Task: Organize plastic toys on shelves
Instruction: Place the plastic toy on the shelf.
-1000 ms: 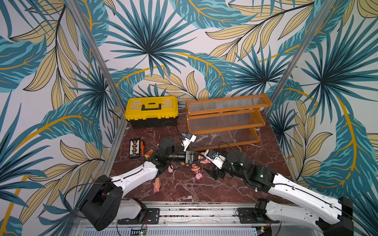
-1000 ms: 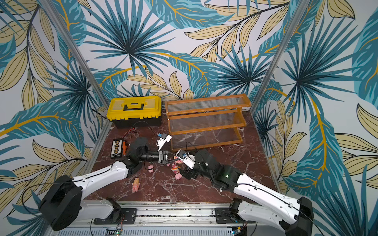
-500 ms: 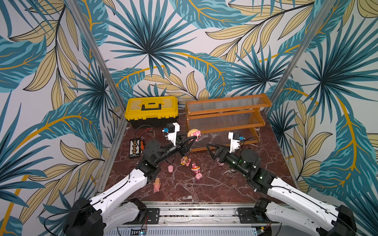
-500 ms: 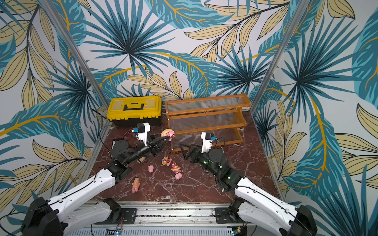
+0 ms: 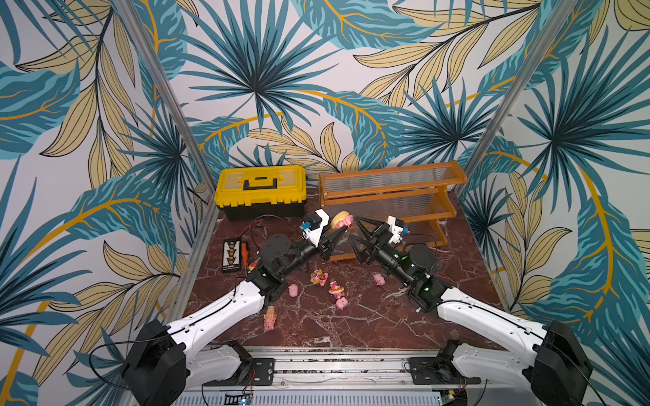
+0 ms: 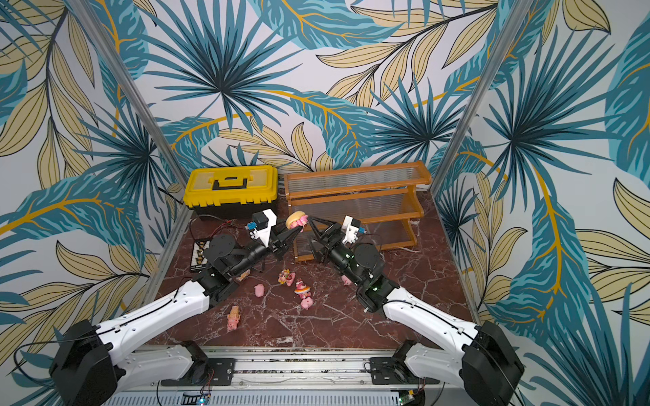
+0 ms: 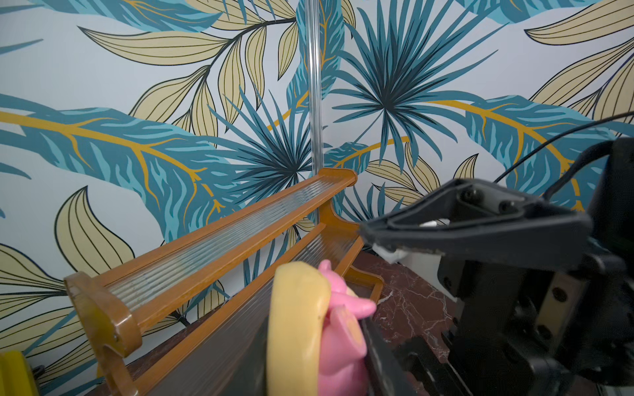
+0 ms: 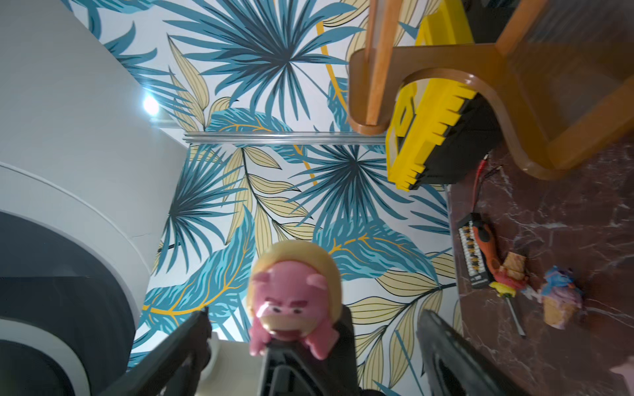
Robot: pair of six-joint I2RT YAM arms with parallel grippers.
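Both arms rose toward the shelves (image 5: 387,192).
The left gripper (image 5: 340,229) lifted a pink-and-yellow toy (image 5: 343,220) up before their middle tier; the right gripper (image 5: 354,228) swung in opposite.

Both top views look down from high above the front edge of the tabletop (image 5: 387,327) toward its back edge. Both wrist views sit close, sharing the shelves (image 7: 206,247) and one pink toy (image 8: 291,305).

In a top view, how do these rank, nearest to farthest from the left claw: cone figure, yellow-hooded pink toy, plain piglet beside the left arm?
1. Yellow-hooded pink toy: held in the left claw.
2. Plain piglet: on the table, beside the left arm.
3. Cone figure: lying nearest the front edge.
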